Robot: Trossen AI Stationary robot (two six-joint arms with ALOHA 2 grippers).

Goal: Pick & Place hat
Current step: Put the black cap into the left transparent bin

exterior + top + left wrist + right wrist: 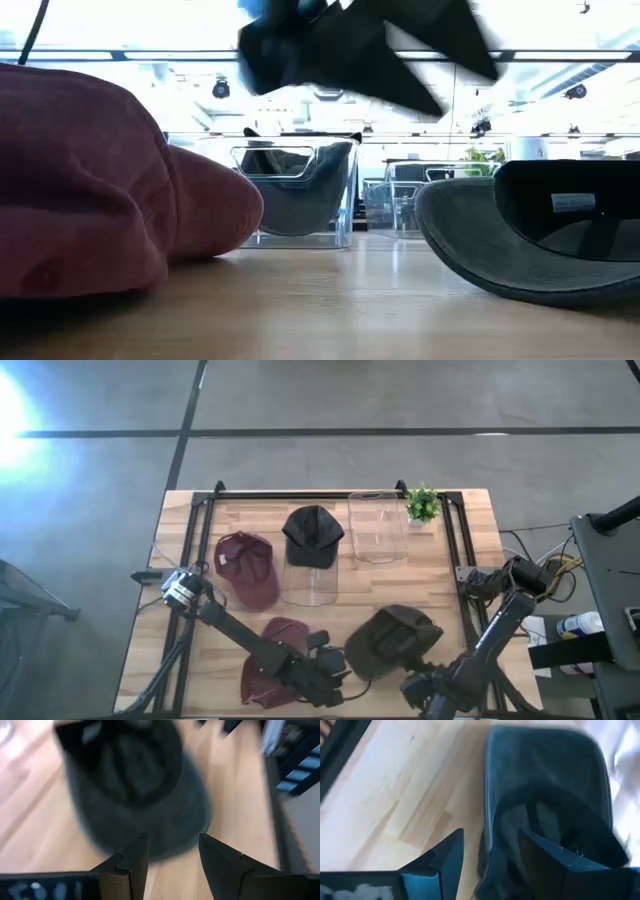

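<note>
A dark grey cap [395, 638] lies on the wooden table near its front edge. In the low view the cap [540, 250] rests crown down, with its brim toward the left. My left gripper [345, 663] stands open just left of the cap. In the left wrist view the brim's edge [150, 845] shows just beyond the open fingers of this gripper [172, 840]. My right gripper [415, 682] hovers open at the cap's near side. In the right wrist view its fingers [491, 832] stand on either side of the cap's rim [492, 820]. My left gripper touches nothing that I can see. My right gripper is open, pointing steeply down, with one finger [550, 862] over the cap's hollow inside and the other over the table. I cannot tell whether it touches the rim.
A maroon cap [275, 660] lies at the front left beneath my left arm. A second maroon cap [248, 568] lies farther back. A black cap [312, 532] sits on a clear container [312, 588]. Another clear container [377, 525] and a small plant [422, 503] stand at the far edge.
</note>
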